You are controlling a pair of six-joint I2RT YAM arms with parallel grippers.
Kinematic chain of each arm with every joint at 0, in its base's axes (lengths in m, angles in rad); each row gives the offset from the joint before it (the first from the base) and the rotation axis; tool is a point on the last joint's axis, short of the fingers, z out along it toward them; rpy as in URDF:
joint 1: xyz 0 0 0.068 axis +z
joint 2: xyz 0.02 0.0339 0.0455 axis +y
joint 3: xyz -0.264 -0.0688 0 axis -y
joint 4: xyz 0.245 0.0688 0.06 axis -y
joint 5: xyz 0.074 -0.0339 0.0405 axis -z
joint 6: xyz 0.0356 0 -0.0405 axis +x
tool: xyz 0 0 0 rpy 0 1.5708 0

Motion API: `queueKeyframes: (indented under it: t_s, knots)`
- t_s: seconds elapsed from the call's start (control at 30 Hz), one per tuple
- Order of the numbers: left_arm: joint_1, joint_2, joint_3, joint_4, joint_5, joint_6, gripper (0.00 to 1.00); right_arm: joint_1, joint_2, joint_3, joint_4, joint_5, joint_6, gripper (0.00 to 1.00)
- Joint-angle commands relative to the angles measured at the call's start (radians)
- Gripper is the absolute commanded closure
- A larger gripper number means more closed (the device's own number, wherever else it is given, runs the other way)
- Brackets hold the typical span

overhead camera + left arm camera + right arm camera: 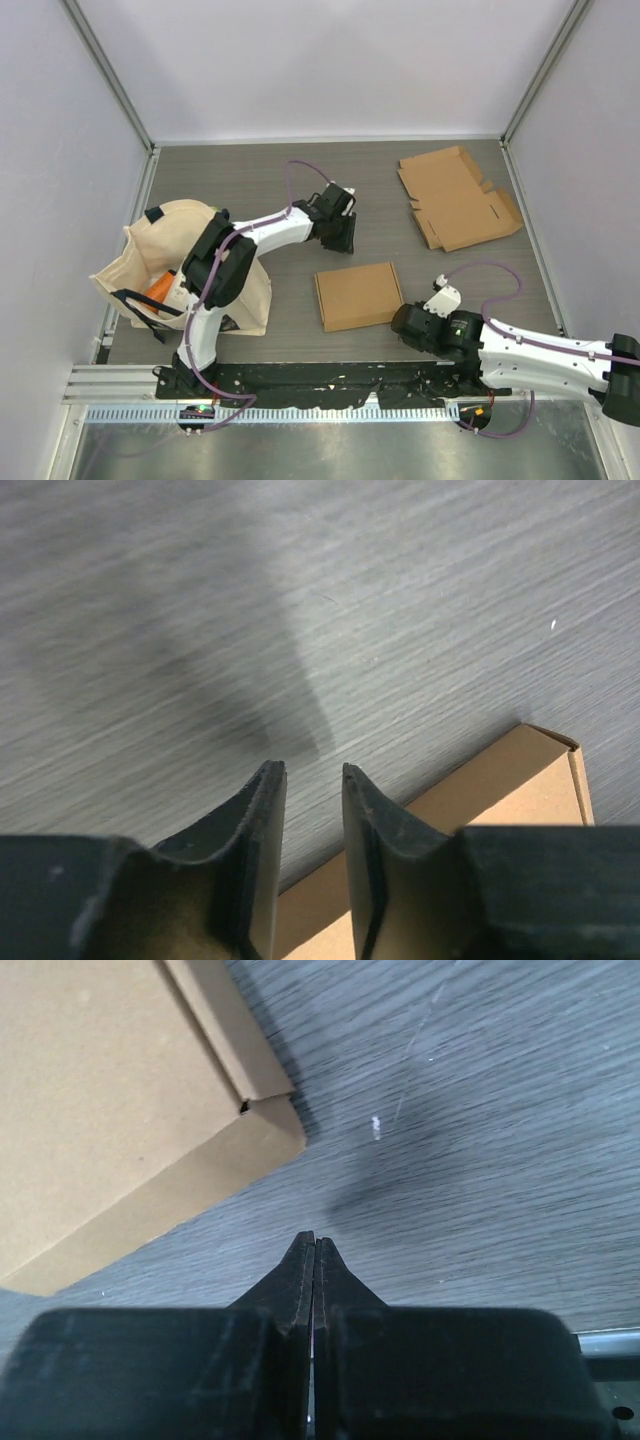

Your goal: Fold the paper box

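Item: paper box (358, 296), brown card, lying at the middle of the desk (250, 180) between the two arms. Condition: closed and squared, lid down, side walls up, a tucked corner seam showing in the right wrist view; it appears fully folded. Second item: flat cardboard blank (458, 198), far right of the desk, flaps spread, unfolded and well apart from both arms. Left end effector (340, 238): just beyond the box's far edge, fingers at a narrow gap with nothing between them, not touching the box. Right end effector (402, 320): just beside the box's near right corner, fingers pressed together, empty. Also present: cloth bag (170, 250) at the left edge, orange contents inside. Assessment: one box looks finished and released; what is left, if the blank counts, is its whole fold.
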Motion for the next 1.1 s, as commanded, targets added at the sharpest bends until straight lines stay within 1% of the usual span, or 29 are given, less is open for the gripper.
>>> queueKeyframes:
  t_s: [0.0,0.03,0.1,0.2,0.23,0.3,0.33,0.37,0.4,0.43,0.47,0.53,0.6,0.63,0.67,0.7,0.77,0.8,0.83,0.9,0.93,0.97,1.0,1.07]
  knots:
    - [-0.039,0.025,0.037,0.023,0.052,0.011,0.7,-0.037,-0.023,-0.029,0.061,0.033,0.106,0.99]
    - [-0.045,0.033,0.039,0.023,0.054,0.011,0.73,-0.054,-0.02,-0.046,0.127,0.017,0.089,0.99]
    - [-0.053,0.05,0.043,0.011,0.066,0.012,0.77,-0.112,0.017,-0.058,0.19,-0.035,0.038,0.99]
    - [-0.064,0.058,0.033,-0.011,0.075,0.012,0.83,-0.186,0.071,-0.06,0.313,-0.059,-0.017,0.99]
    - [-0.065,0.059,0.028,-0.015,0.087,0.009,0.87,-0.214,0.118,-0.042,0.38,-0.084,-0.038,0.99]
    - [-0.075,0.061,0.019,-0.034,0.112,0.008,0.91,-0.29,0.173,0.003,0.442,-0.093,-0.1,0.99]
    - [-0.079,0.061,0.013,-0.034,0.162,0.0,0.95,-0.316,0.251,0.021,0.509,-0.125,-0.123,0.99]
    - [-0.082,0.064,0.01,-0.034,0.19,-0.006,0.98,-0.349,0.288,0.035,0.55,-0.153,-0.146,0.99]
    - [-0.093,0.065,0.007,-0.032,0.225,-0.008,0.99,-0.384,0.327,0.047,0.602,-0.18,-0.178,0.99]
    - [-0.102,0.068,0.008,-0.031,0.251,-0.008,1.0,-0.392,0.357,0.067,0.703,-0.194,-0.187,0.99]
    - [-0.111,0.068,0.008,-0.032,0.28,-0.002,1.0,-0.396,0.415,0.081,0.744,-0.201,-0.213,0.99]
    - [-0.122,0.068,0.005,-0.025,0.311,-0.012,1.0,-0.427,0.462,0.149,0.753,-0.22,-0.288,0.99]
    - [-0.11,0.055,-0.007,-0.029,0.284,-0.018,1.0,-0.442,0.464,0.158,0.743,-0.242,-0.313,0.99]
    - [-0.102,0.042,-0.012,-0.034,0.241,-0.018,0.99,-0.452,0.445,0.156,0.677,-0.227,-0.324,0.99]
    - [-0.093,0.012,-0.015,-0.044,0.16,-0.012,0.96,-0.456,0.409,0.152,0.634,-0.193,-0.335,0.99]
    - [-0.073,-0.004,-0.015,-0.06,0.123,-0.006,0.87,-0.461,0.387,0.146,0.549,-0.182,-0.347,0.99]
    - [-0.052,-0.051,-0.009,-0.081,0.06,0.001,0.75,-0.467,0.362,0.14,0.47,-0.181,-0.391,0.99]
    - [-0.035,-0.068,-0.006,-0.092,-0.01,0.012,0.7,-0.467,0.342,0.14,0.378,-0.188,-0.399,0.99]
    - [-0.027,-0.09,-0.007,-0.094,-0.046,0.017,0.63,-0.465,0.333,0.134,0.349,-0.194,-0.402,0.99]
    - [-0.013,-0.131,-0.009,-0.106,-0.153,0.035,0.59,-0.44,0.281,0.089,0.341,-0.243,-0.379,0.99]
    - [-0.009,-0.136,-0.009,-0.112,-0.175,0.04,0.59,-0.42,0.257,0.074,0.348,-0.25,-0.346,0.99]
    - [-0.006,-0.139,-0.01,-0.121,-0.19,0.041,0.59,-0.362,0.237,0.061,0.359,-0.253,-0.286,0.99]
    - [0.001,-0.136,-0.01,-0.142,-0.196,0.044,0.59,-0.337,0.22,0.051,0.364,-0.251,-0.248,0.99]
    - [0.001,-0.133,-0.03,-0.158,-0.207,0.051,0.62,-0.286,0.186,0.049,0.358,-0.224,-0.156,0.99]
